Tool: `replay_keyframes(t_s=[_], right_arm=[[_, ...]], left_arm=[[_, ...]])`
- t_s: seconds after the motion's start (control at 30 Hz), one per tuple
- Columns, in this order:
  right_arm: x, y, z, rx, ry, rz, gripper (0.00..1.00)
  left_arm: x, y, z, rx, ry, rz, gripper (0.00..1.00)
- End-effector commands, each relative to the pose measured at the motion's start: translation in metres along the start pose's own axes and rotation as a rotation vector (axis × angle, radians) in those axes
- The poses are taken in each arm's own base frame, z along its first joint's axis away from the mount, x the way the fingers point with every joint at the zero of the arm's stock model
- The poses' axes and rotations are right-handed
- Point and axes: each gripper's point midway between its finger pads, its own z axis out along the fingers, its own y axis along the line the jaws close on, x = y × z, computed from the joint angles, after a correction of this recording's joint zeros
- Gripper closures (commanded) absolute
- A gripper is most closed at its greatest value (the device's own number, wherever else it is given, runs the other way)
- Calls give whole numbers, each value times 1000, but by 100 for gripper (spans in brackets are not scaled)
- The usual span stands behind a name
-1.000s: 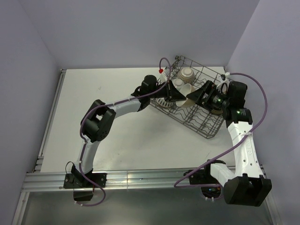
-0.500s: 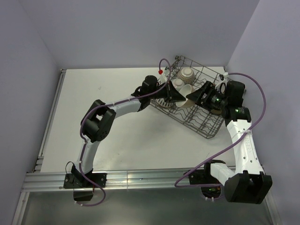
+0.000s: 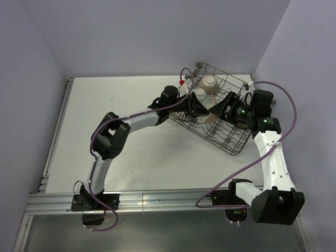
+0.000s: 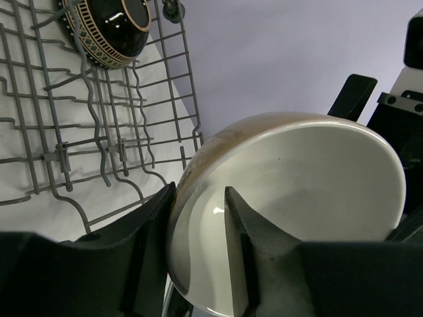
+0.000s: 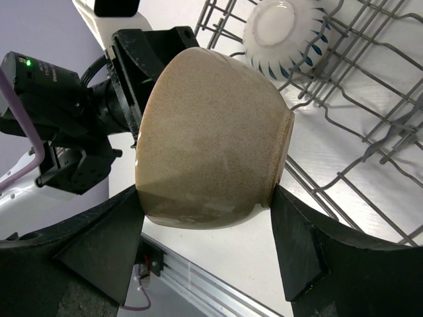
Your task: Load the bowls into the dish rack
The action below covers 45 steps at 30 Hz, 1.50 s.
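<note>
The brown bowl (image 3: 209,113) with a white inside hangs on its side above the dish rack (image 3: 227,137), between my two grippers. My right gripper (image 5: 206,198) is shut on the brown bowl (image 5: 211,119), one finger on its base and one on its rim. My left gripper (image 4: 198,198) straddles the rim of the brown bowl (image 4: 297,172), one finger outside and one inside. Its jaws stand apart from the wall, so it is open. In the top view the left gripper (image 3: 201,110) comes in from the left and the right gripper (image 3: 220,109) from the right.
A cream patterned bowl (image 3: 209,82) and a white bowl (image 3: 199,94) sit in the rack's far end. The right wrist view shows a white bowl with blue leaf marks (image 5: 285,30), and the left wrist view a glossy black bowl (image 4: 109,30) among the tines. The side walls are close.
My left gripper's jaws have widened off the bowl's rim. My right gripper has closed on the bowl's outside, and the right arm has edged in towards the rack.
</note>
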Motion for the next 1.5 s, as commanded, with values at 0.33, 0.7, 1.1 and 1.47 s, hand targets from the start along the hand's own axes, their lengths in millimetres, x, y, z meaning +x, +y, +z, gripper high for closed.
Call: replay_keyframes(t_s=[0.33, 0.7, 1.1, 1.47], right_arm=[[-34, -12, -34, 90, -62, -215, 100], [-45, -54, -51, 321, 3, -450, 100], [-72, -98, -55, 532, 190, -612, 100], [-66, -137, -40, 707, 321, -734, 100]], left_arm=[[2, -18, -8, 28, 24, 89, 33], [-36, -35, -78, -89, -40, 304, 0], [-106, -15, -226, -312, -239, 371, 1], [-103, 10, -270, -394, -281, 283, 1]])
